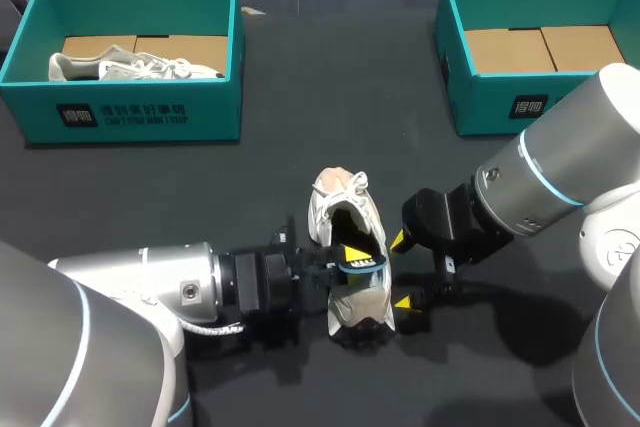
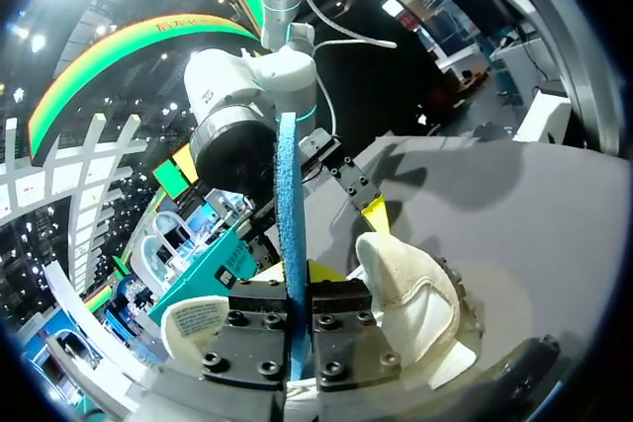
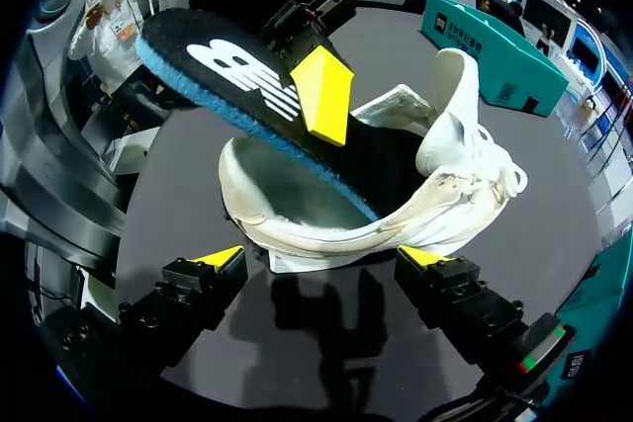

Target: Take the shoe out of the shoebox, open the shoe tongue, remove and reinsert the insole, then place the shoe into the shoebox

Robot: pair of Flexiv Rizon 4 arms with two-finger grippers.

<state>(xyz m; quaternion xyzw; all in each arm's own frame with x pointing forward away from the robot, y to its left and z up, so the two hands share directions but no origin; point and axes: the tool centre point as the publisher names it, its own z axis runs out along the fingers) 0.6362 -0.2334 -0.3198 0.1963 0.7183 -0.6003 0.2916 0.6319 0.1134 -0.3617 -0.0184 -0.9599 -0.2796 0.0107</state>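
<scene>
while the left hand (image 1: 353,259) pinches the insole (image 3: 232,71), shoe (image 1: 335,205) lies beneath

Robot test or demo station, a staged manipulation bench rather than a home or a shop. The landmark is a dark matte table (image 1: 300,97). The left arm (image 1: 150,287) and right arm (image 1: 540,187), both grey industrial arms, come in over its near edge and meet at a white shoe (image 1: 345,217) at the table's middle. On the table's far side are two open teal boxes: the left shoebox (image 1: 130,112) holds a second shoe (image 1: 130,67), and the right shoebox (image 1: 490,97) shows its cardboard floor.
</scene>
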